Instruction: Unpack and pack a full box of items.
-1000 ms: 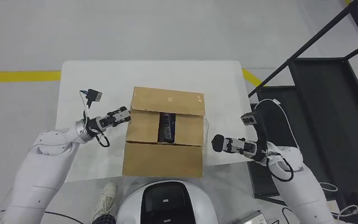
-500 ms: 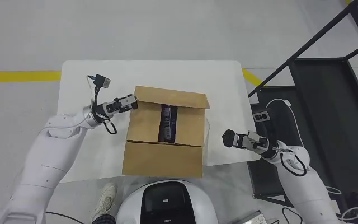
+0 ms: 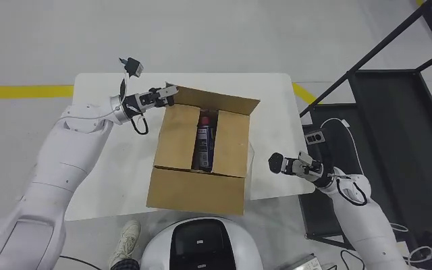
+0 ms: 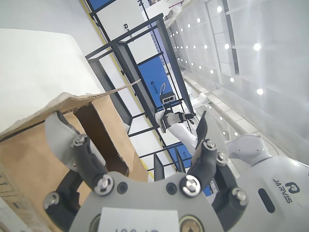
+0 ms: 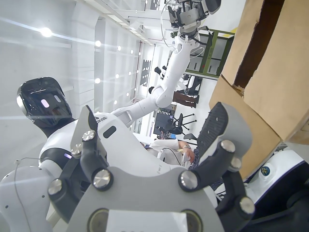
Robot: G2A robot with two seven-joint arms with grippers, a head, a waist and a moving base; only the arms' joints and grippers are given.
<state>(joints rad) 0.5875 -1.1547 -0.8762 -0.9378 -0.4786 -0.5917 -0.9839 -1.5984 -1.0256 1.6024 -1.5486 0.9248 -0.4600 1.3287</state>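
Observation:
An open cardboard box [image 3: 196,189] stands in the middle of the white table [image 3: 270,94]. Its far flap [image 3: 216,101] is tilted up. A dark spray can with a red cap [image 3: 204,140] lies inside along the middle gap. My left gripper [image 3: 164,96] is open at the flap's far left corner; in the left wrist view the gripper [image 4: 132,129] has one finger [image 4: 58,126] against the flap's edge [image 4: 72,97]. My right gripper [image 3: 275,163] hangs open to the right of the box, holding nothing; in its wrist view [image 5: 152,124] the box wall [image 5: 265,78] is beside it.
A black metal rack [image 3: 378,101] stands just off the table's right edge, close behind my right arm. A yellow floor line [image 3: 34,91] runs on the left. Bare table lies beyond the box and along its left side.
My left gripper moved from the box's left side to its far left corner and the far flap rose, uncovering the can. My right gripper drew back to the right, away from the box.

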